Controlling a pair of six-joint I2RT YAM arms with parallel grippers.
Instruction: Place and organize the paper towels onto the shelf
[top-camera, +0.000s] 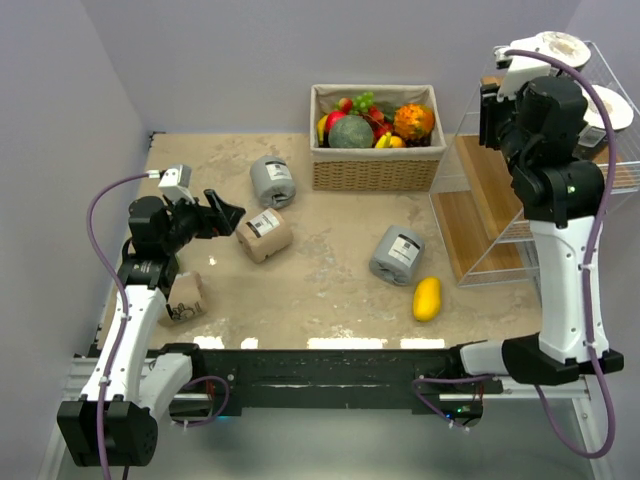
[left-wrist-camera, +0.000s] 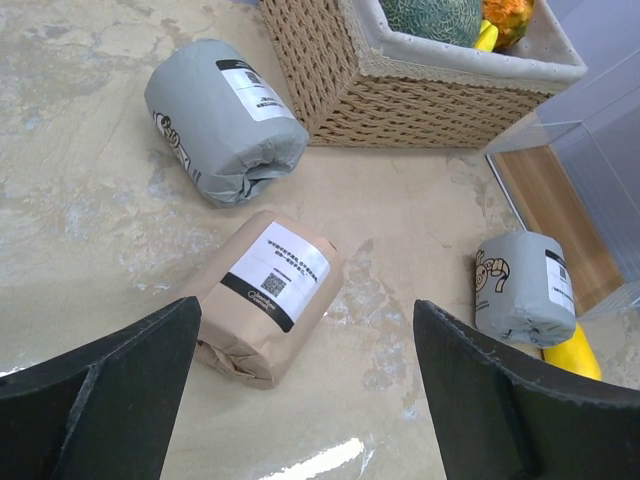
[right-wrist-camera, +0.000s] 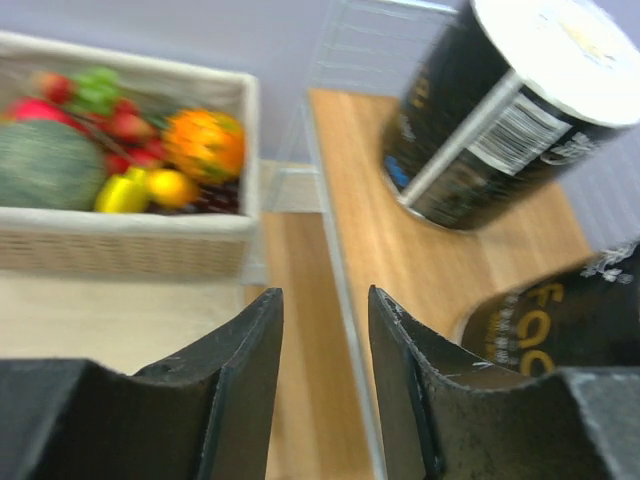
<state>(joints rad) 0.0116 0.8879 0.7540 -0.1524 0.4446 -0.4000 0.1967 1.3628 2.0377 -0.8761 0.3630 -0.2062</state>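
Four paper towels lie on their sides on the marbled table. A tan roll with a white and black label lies just ahead of the left gripper, whose fingers are spread wide and hold nothing. Behind it is a grey roll with crimped ends, near the front left corner of the wicker fruit basket. Another grey roll lies near the foot of the shelf, and the yellow mango is just beside it. A second tan roll lies near the table's left edge, partly covered by the left arm. Two more rolls stand on the white wire shelf's upper wood boards. One is a black roll with a white end and a barcode label. It looks tilted in the blurred right wrist view, so whether it stands square cannot be told. The other black roll carries gold lettering, is cut off by the frame edge and a finger, and cannot be read. From above, the right arm hides much of both rolls, so mostly their white tops show. The right gripper hangs over the shelf's board with its fingers a narrow gap apart and nothing between them.
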